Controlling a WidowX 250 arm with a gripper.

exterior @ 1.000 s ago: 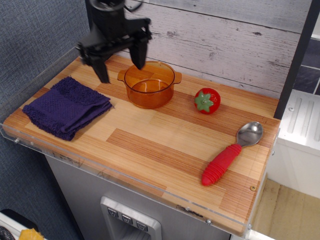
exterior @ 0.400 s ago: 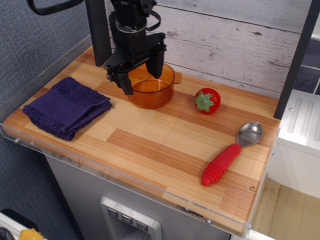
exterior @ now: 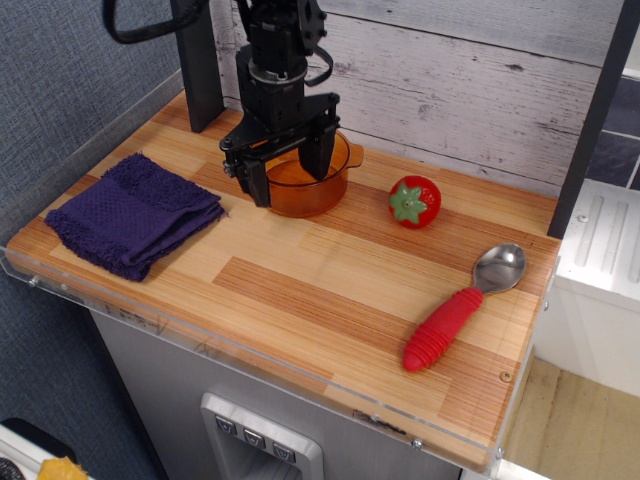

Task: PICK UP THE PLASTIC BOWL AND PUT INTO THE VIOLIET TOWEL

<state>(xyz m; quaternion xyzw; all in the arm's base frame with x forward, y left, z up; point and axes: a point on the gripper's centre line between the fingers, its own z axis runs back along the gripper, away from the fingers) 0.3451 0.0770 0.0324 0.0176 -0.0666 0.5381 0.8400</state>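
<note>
Two black fingers of my gripper (exterior: 293, 173) stand spread wide over the plastic bowl (exterior: 300, 180), one at its front left rim, the other toward its middle; I can't tell whether either touches. The bowl sits on the wooden counter (exterior: 330, 290) near the back wall, just right of the violiet towel (exterior: 133, 213), with clear wood between them. I judge it light, rigid and slick-walled, so I'd pinch across the thin rim rather than a small side handle. The towel looks soft enough to land on gently.
</note>
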